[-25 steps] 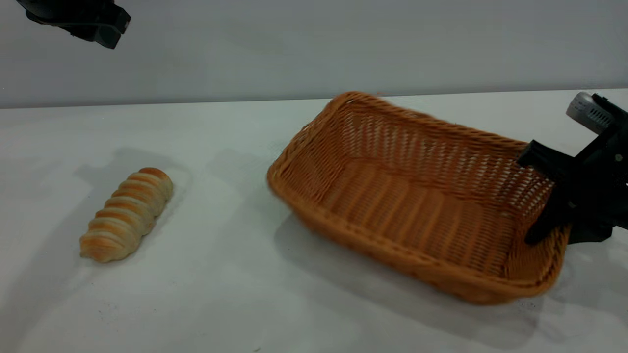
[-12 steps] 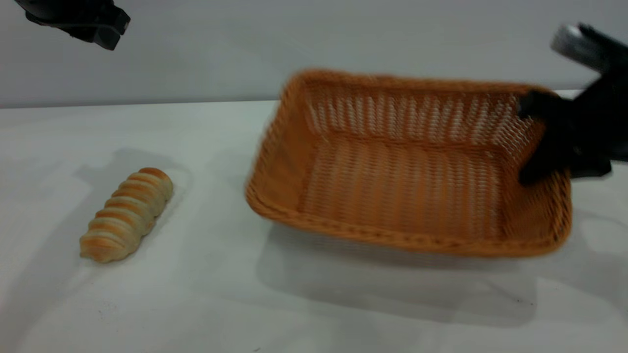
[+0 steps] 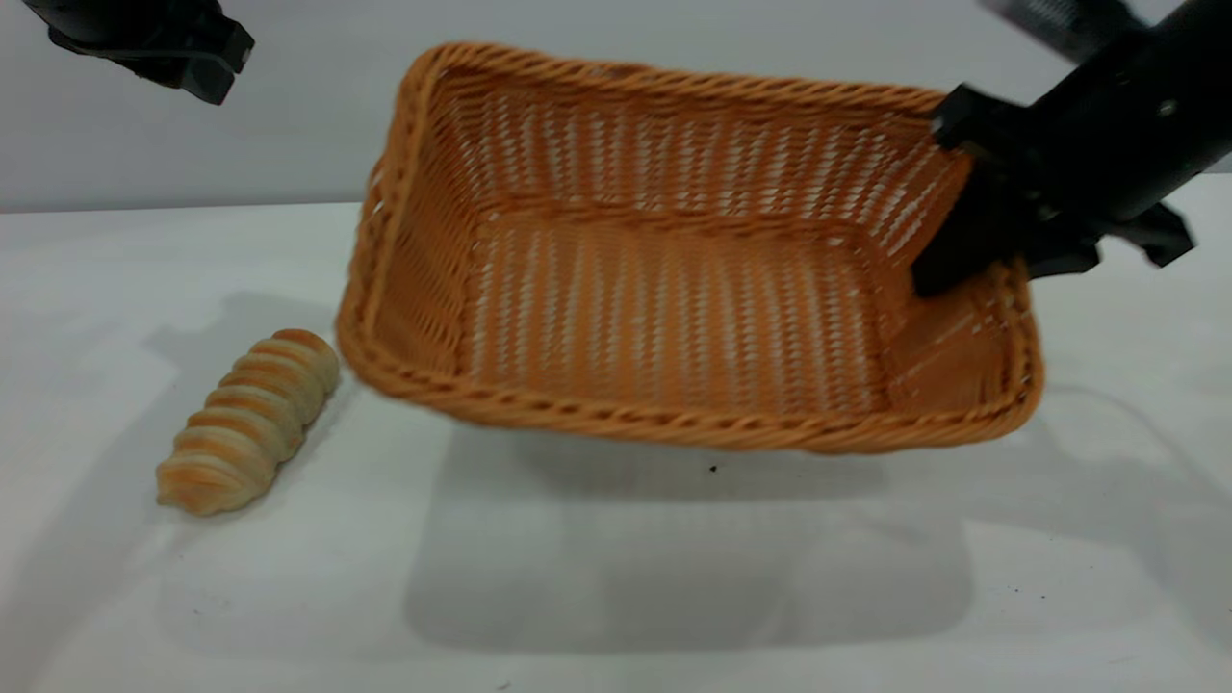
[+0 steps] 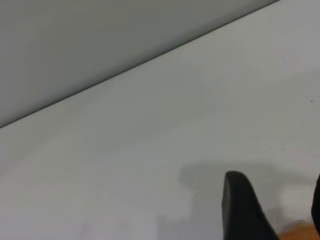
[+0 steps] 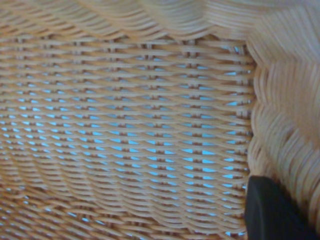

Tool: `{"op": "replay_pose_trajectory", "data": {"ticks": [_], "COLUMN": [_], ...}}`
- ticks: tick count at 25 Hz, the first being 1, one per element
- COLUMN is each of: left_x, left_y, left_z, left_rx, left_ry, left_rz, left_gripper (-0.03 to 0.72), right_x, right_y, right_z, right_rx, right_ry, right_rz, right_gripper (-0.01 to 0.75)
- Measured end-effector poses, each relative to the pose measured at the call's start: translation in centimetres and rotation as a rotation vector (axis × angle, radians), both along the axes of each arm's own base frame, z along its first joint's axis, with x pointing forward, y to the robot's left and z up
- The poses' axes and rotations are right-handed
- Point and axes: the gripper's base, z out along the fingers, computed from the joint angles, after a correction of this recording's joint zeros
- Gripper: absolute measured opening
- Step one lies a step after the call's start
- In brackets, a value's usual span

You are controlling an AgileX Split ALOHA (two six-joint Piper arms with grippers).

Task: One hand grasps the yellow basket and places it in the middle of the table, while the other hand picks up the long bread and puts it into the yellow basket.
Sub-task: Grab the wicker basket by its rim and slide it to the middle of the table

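The yellow basket [image 3: 674, 289] hangs in the air above the table [image 3: 616, 597], tilted so that its inside faces the exterior camera. My right gripper [image 3: 982, 255] is shut on the basket's right end wall, with one black finger [image 3: 948, 241] inside it. In the right wrist view the woven wall [image 5: 130, 120] fills the frame, with that finger [image 5: 272, 212] against it. The long bread [image 3: 248, 421] lies on the table at the left, just clear of the basket's left corner. My left gripper [image 3: 183, 48] is open and empty, high at the upper left; both of its fingers show in its wrist view [image 4: 240, 210].
The basket casts a broad shadow [image 3: 674, 558] on the white tabletop beneath it. A grey wall [image 3: 289, 125] runs behind the table's far edge. A few dark specks [image 3: 712, 469] dot the surface.
My right gripper has lifted the basket off the table and carried it up and to the left, towards the bread. The bread and the left gripper have not moved.
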Motion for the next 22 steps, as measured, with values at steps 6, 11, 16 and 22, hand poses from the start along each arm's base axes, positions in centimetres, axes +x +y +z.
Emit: {"op": "replay_pose_trajectory", "data": {"ticks": [6,11,16,22], "left_x": [0.0,0.0,0.0,0.0], "left_y": [0.0,0.0,0.0,0.0], "left_z": [0.0,0.0,0.0,0.0], "left_rx": [0.001,0.001,0.002,0.001], "left_ry": [0.006,0.006,0.006,0.006], "left_rz": [0.001,0.001,0.000,0.001], "left_gripper": [0.413,0.413,0.413,0.413], "right_x": [0.6,1.5,2.7,3.2], "right_y": [2.6,4.4,5.8,6.4], "right_z": [-2.6,-4.5,-5.0,-6.1], "right_rx": [0.002,0.001,0.009,0.012], "right_ry": [0.074,0.107,0.107,0.133], "right_rz": [0.033,0.055,0.057,0.044], "right_gripper": [0.042,0.042,0.042,0.042]}}
